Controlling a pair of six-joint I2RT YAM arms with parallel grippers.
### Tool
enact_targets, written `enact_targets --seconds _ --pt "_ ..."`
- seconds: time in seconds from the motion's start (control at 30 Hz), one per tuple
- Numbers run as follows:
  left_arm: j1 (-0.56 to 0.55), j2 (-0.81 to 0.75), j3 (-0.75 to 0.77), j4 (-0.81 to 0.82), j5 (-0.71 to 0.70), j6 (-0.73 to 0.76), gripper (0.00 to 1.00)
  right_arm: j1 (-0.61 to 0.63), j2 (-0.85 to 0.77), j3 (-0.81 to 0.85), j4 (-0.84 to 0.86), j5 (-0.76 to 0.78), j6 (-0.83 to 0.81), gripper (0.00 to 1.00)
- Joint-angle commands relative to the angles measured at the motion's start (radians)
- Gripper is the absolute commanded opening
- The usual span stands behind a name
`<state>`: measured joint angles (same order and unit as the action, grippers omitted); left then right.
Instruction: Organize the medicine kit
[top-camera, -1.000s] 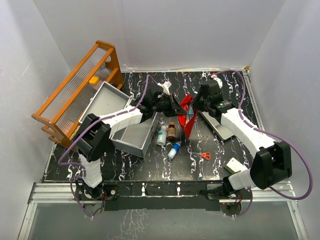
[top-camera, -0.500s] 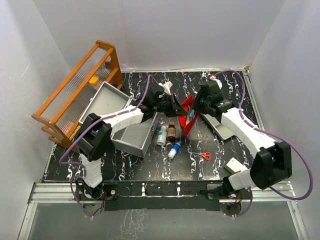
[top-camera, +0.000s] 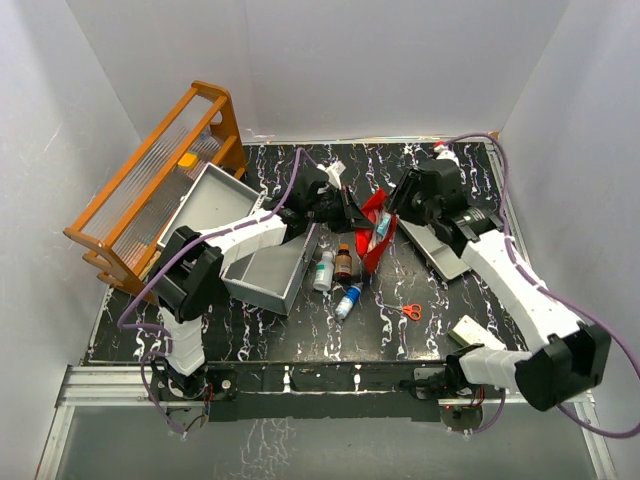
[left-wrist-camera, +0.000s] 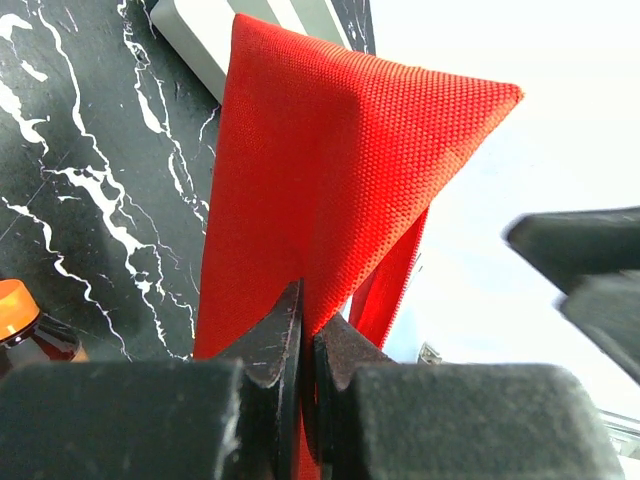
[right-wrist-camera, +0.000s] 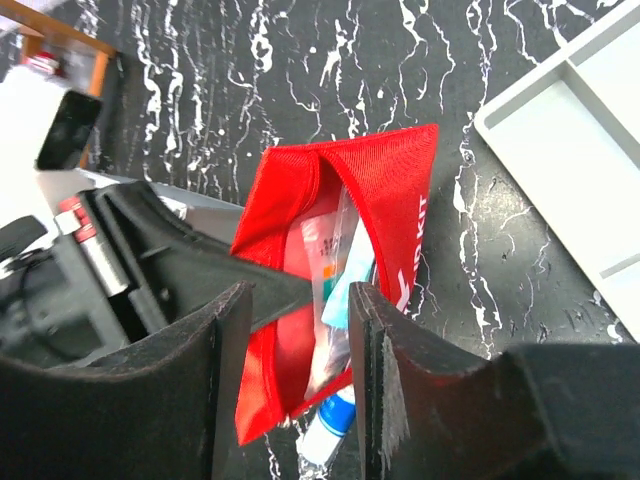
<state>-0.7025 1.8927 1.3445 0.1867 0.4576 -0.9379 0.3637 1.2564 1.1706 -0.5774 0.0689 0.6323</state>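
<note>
— Where do we find the medicine kit (top-camera: 262, 275)?
— We see it on the left half of the table (top-camera: 300, 335). It is a large, rectangular, light-grey hard box. Its lid (top-camera: 205, 200) is swung open toward the far left, beside the orange wooden rack (top-camera: 150, 185). The left arm reaches across it.

— What do we see just right of it?
— Small bottles (top-camera: 343, 262) sit close to its right wall, and orange-handled scissors (top-camera: 410, 311) lie further right and nearer.

— And the tools?
— The left tool (left-wrist-camera: 308, 320) is pinched tight on the edge of the red pouch (right-wrist-camera: 390, 200), which stands up at mid-table. The right tool (right-wrist-camera: 298, 300) hangs over the pouch's mouth with its jaws apart, gripping nothing. We can see tubes (right-wrist-camera: 330, 260) inside the pouch. The grey divided tray (top-camera: 440, 250) lies on the table to the right of the pouch.
</note>
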Motion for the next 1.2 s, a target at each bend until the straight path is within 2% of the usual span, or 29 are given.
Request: enact_targets --seconds 0.0,0.27,0.5,0.6,0.77,1.17 --pt "0.014 -0.033 0.045 -0.001 0.023 0.017 0.00 -0.005 -0.120 -0.028 -0.014 0.035 -0.024 0.43" --pt "0.057 -0.099 0.011 -0.025 0.040 0.023 0.00 -0.005 -0.278 -0.256 -0.099 0.169 0.079 0.48" --pt "0.056 -0.155 -0.036 -0.012 0.067 0.018 0.00 -0.005 -0.331 -0.433 -0.136 0.152 0.184 0.52" --pt "0.057 -0.170 -0.039 -0.028 0.081 0.030 0.00 -0.005 -0.319 -0.469 -0.149 0.163 0.212 0.53" --pt "0.057 -0.186 -0.041 -0.040 0.109 0.042 0.00 -0.005 -0.269 -0.532 -0.140 0.191 0.254 0.61" --pt "0.045 -0.193 -0.115 0.045 0.130 -0.027 0.00 -0.005 -0.179 -0.616 -0.032 0.121 0.189 0.57"
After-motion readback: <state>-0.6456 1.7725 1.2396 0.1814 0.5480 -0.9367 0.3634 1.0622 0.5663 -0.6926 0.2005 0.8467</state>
